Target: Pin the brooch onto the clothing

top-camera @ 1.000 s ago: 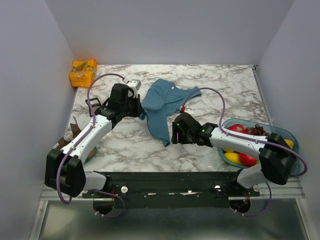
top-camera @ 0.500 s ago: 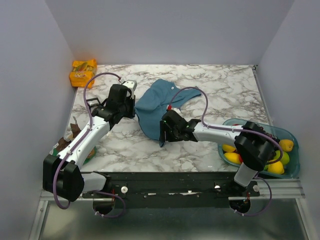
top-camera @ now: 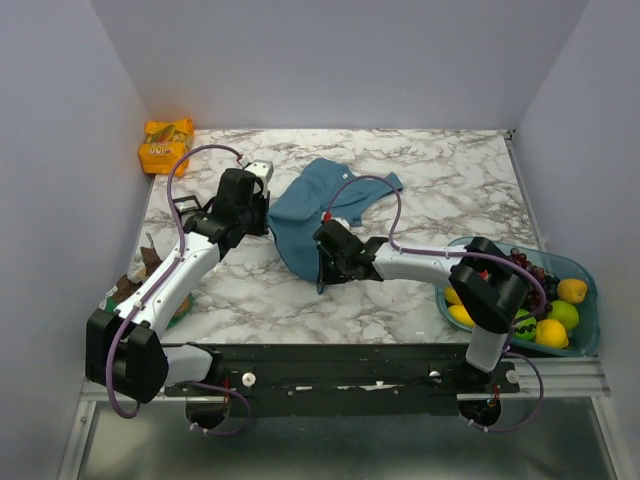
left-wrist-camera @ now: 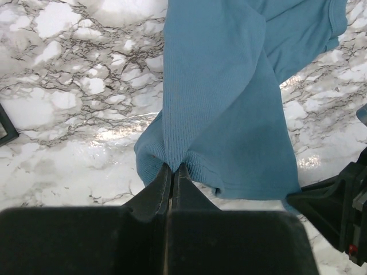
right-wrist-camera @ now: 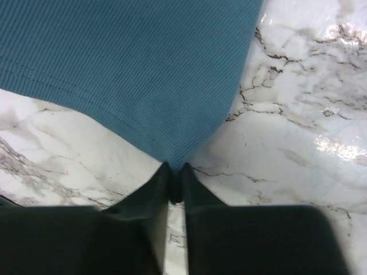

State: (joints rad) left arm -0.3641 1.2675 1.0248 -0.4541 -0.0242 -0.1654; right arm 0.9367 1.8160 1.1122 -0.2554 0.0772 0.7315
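Pinching together on the lower hem, the left gripper (left-wrist-camera: 173,169) holds a small bunch of the clothing (left-wrist-camera: 229,86), with the ribbed teal fabric fanning up and away from its closed fingers. The right gripper (right-wrist-camera: 175,171) is likewise clamped on the clothing (right-wrist-camera: 126,57), its jaws closed over the pointed near corner of the hem. From above, the left gripper (top-camera: 268,222) sits at the garment's left edge and the right gripper (top-camera: 322,268) at its nearest tip, so the clothing (top-camera: 305,210) lies stretched between them near the middle of the table (top-camera: 450,170), its scoop neck and white label towards the back. The tabletop is glossy white marble with grey veins, catching bright reflections in both wrist views. An orange snack packet (top-camera: 165,145) lies at the back left corner, and a teal fruit tray (top-camera: 597,310) with lemons, red fruit and grapes stands at the right edge. Plain pale grey walls enclose the back and both sides.
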